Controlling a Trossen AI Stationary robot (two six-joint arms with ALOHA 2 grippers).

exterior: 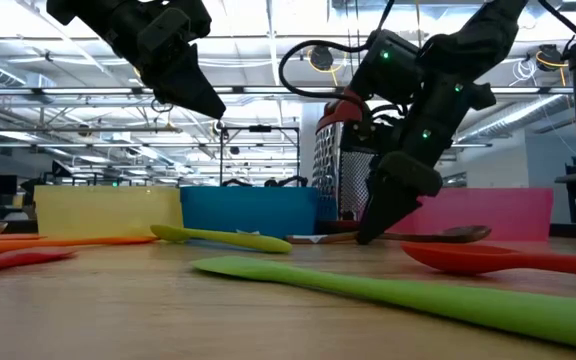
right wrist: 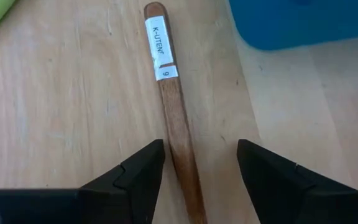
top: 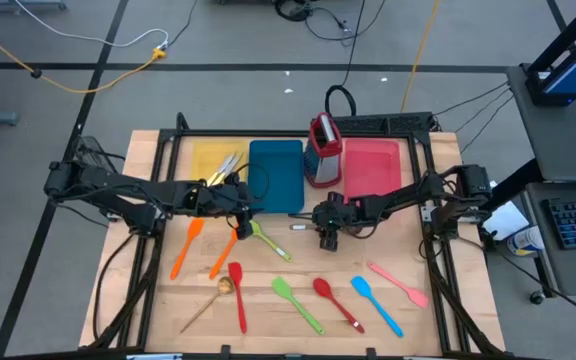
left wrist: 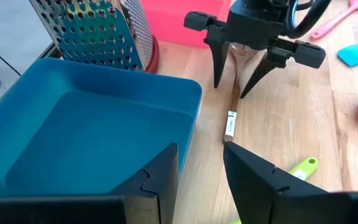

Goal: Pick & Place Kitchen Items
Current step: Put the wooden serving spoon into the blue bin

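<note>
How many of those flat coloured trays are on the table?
3, in a row along the table's far side: a yellow tray on the left with some utensils in it, a blue tray in the middle, and a pink tray on the right. None looks hidden.

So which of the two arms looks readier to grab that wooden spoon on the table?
The right one, most likely. The right gripper is down at the table with its open fingers on either side of the wooden spoon. The left gripper, also open, hangs above the table by the blue tray, off to the side.

wooden spoon (right wrist: 178, 118) bowel end cut off, label (right wrist: 160, 50) partly unreadable
</note>
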